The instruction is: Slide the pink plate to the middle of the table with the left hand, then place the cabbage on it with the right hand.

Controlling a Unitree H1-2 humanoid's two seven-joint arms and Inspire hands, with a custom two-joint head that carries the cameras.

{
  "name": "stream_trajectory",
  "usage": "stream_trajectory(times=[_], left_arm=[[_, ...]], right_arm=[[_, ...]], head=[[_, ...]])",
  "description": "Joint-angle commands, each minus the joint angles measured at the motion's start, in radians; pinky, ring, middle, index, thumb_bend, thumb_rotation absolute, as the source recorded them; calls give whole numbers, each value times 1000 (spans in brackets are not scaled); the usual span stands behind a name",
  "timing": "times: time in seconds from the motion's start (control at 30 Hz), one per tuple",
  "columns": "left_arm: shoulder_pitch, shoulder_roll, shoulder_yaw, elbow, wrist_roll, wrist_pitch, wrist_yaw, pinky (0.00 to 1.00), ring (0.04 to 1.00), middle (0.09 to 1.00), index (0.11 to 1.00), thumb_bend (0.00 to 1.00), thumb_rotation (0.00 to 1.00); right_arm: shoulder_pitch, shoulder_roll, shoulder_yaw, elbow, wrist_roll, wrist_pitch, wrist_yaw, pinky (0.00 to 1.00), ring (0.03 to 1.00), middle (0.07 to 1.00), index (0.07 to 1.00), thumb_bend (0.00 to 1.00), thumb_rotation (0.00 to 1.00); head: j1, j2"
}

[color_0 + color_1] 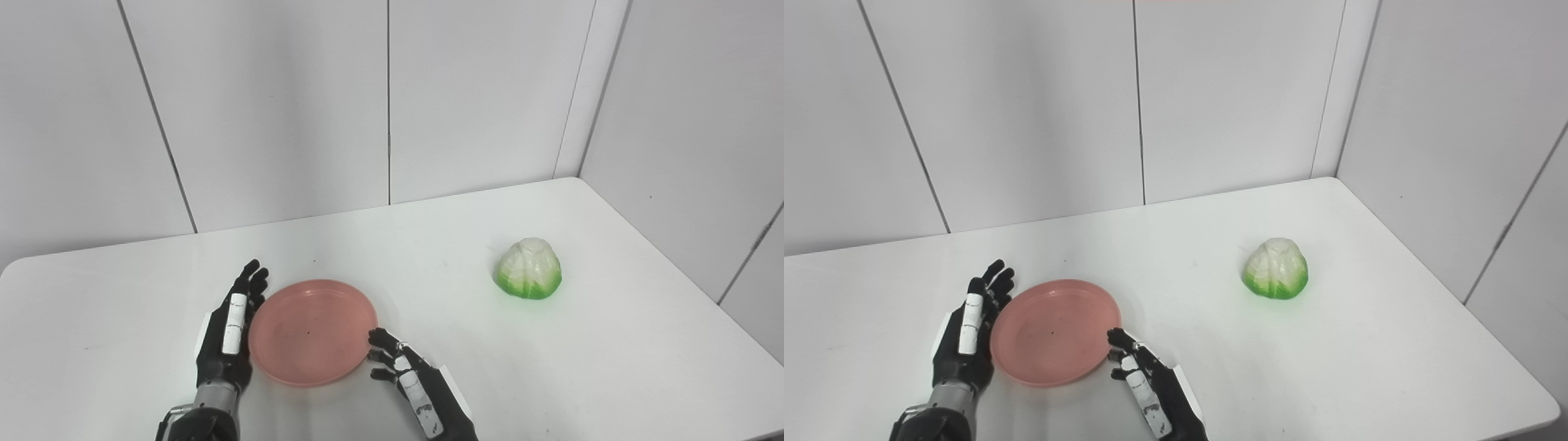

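pink plate [312, 331], white-and-green cabbage [528, 268], white table [612, 367], black-and-white robot hands.

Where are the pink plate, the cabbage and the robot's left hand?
pink plate [312, 331], left eye view, bare centre of the dish.
cabbage [528, 268], left eye view, middle of the head.
left hand [229, 334], left eye view, back of the hand.

Round pink plate [312, 331] lying flat, empty, near the front left. Green and white cabbage [528, 269] sitting far to its right.
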Motion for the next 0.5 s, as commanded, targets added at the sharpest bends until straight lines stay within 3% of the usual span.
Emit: stream_trajectory(times=[0.0, 0.33, 0.47], left_arm=[[13, -20, -4, 6, 1, 53, 14, 1000, 970, 924, 887, 956, 869], [20, -26, 5, 14, -1, 44, 34, 1000, 973, 924, 878, 968, 860], [24, -24, 12, 18, -4, 38, 34, 1000, 971, 921, 882, 932, 862]], right_arm=[[22, 35, 0, -37, -1, 9, 5, 799, 841, 877, 842, 812, 1000], [32, 34, -22, -50, -1, -2, -4, 808, 864, 893, 863, 812, 990], [38, 39, -37, -46, -23, -56, -22, 813, 875, 909, 904, 795, 968]], head=[[4, 0], [21, 3], [25, 4]])
